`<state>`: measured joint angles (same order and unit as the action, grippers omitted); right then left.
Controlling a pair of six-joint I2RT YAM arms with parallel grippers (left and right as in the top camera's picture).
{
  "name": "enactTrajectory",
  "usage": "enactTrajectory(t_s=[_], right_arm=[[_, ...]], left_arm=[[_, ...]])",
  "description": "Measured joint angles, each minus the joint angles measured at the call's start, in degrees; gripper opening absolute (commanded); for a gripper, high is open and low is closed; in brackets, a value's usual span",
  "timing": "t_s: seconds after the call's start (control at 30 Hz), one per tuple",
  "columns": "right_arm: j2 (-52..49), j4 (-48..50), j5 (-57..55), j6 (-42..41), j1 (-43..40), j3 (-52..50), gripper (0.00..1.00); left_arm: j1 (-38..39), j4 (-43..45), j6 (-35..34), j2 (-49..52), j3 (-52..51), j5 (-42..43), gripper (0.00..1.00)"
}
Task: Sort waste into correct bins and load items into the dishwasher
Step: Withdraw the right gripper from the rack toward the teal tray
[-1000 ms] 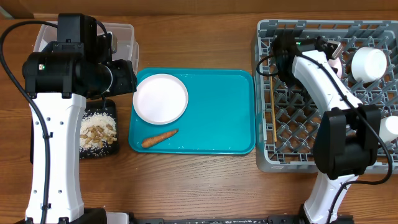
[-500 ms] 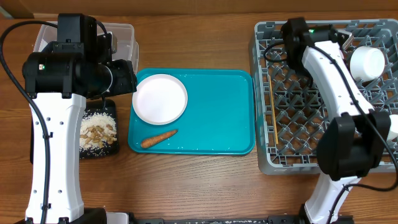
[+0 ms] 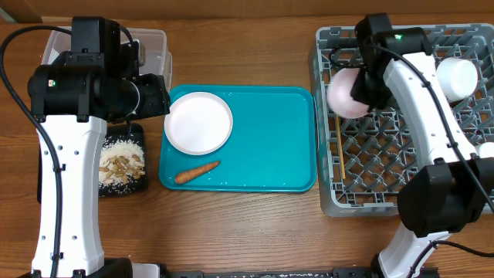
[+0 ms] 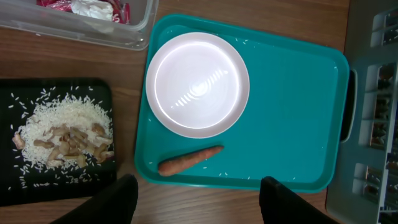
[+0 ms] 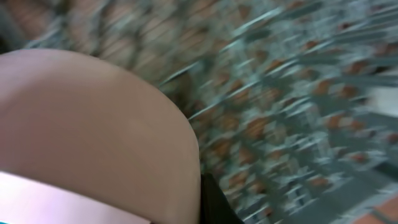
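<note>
My right gripper (image 3: 361, 86) is shut on the rim of the pale-pink bowl (image 3: 342, 96), which hangs tipped on edge over the left side of the grey dishwasher rack (image 3: 386, 166). In the right wrist view the bowl (image 5: 93, 124) fills the left and one black finger (image 5: 214, 202) shows beside it. My left gripper (image 4: 199, 194) hangs open above the left edge of the teal tray (image 4: 292, 124), holding nothing. On that tray lie a white plate (image 4: 198, 84) and a carrot piece (image 4: 189, 160). Chopsticks (image 3: 339, 150) rest in the rack.
The black tray (image 4: 12, 180) holds grainy food scraps (image 4: 62, 134). Behind it the clear tub (image 4: 81, 28) contains a red wrapper (image 4: 53, 3) and a white tissue (image 4: 93, 7). A white cup (image 3: 457, 77) sits in the rack's back right.
My right arm has swung left across the rack, carrying the pink bowl from behind the arm to the rack's left side. The left arm has not moved.
</note>
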<state>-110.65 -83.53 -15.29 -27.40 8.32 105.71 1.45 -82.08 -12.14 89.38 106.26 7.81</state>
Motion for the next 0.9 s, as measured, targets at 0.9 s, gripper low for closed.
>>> enactTrajectory(t_s=[0.9], right_arm=[[1.1,5.6,-48.8,-16.9,-1.8,-2.4,0.04]], left_arm=[[0.0,-0.2,0.0,0.0,0.0,-0.2,0.66]])
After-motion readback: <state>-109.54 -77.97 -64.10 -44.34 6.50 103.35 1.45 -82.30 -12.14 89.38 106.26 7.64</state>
